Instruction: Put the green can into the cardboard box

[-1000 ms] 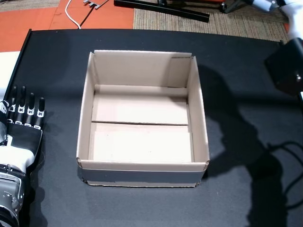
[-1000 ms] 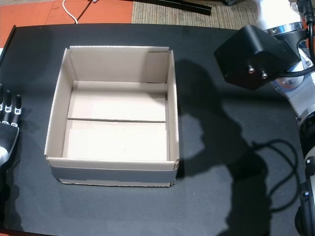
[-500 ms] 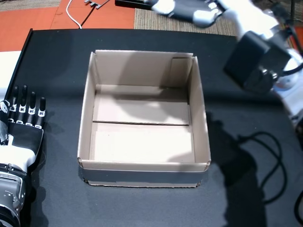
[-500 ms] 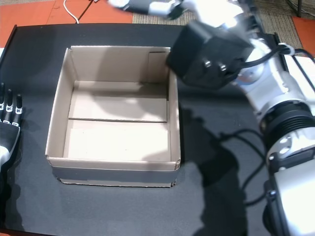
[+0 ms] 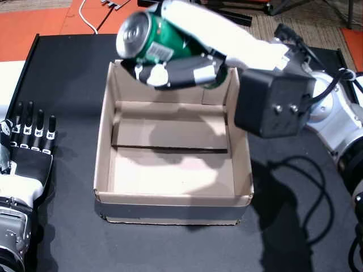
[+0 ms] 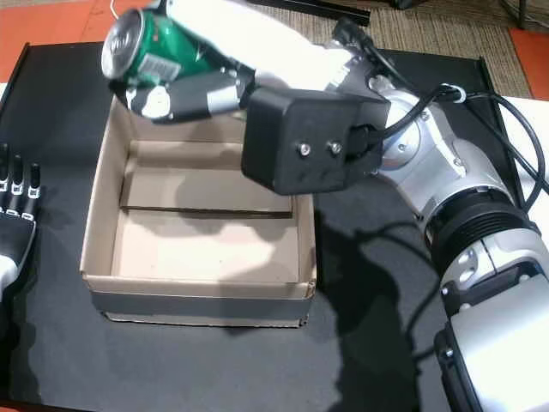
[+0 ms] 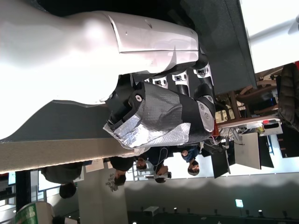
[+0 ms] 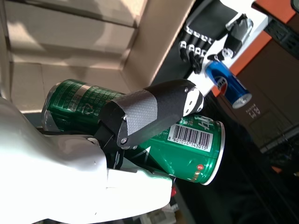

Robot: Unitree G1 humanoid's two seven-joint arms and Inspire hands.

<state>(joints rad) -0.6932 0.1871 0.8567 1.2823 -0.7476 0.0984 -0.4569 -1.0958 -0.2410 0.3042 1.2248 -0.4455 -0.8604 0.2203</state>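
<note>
The green can (image 5: 153, 41) (image 6: 159, 47) (image 8: 187, 144) lies tilted on its side in my right hand (image 5: 210, 34) (image 6: 232, 34) (image 8: 149, 112), silver top pointing left. The thumb and fingers are wrapped round it, so that hand is shut on the can. It hangs in the air over the far left corner of the open cardboard box (image 5: 170, 211) (image 6: 197, 302), whose inside holds nothing. My left hand (image 5: 28, 156) (image 6: 13, 223) (image 7: 159, 107) lies flat on the black table left of the box, fingers straight and apart, holding nothing.
The black camera block (image 5: 272, 105) (image 6: 300, 146) on my right wrist hangs over the box's right wall. The shadow of a black cable (image 5: 309, 170) loops on the table right of the box. A blue can (image 8: 229, 84) shows near my left hand in the right wrist view.
My right arm has swung in from the right and far side, bringing the green can over the box's far left corner. The left hand and the box have not moved.
</note>
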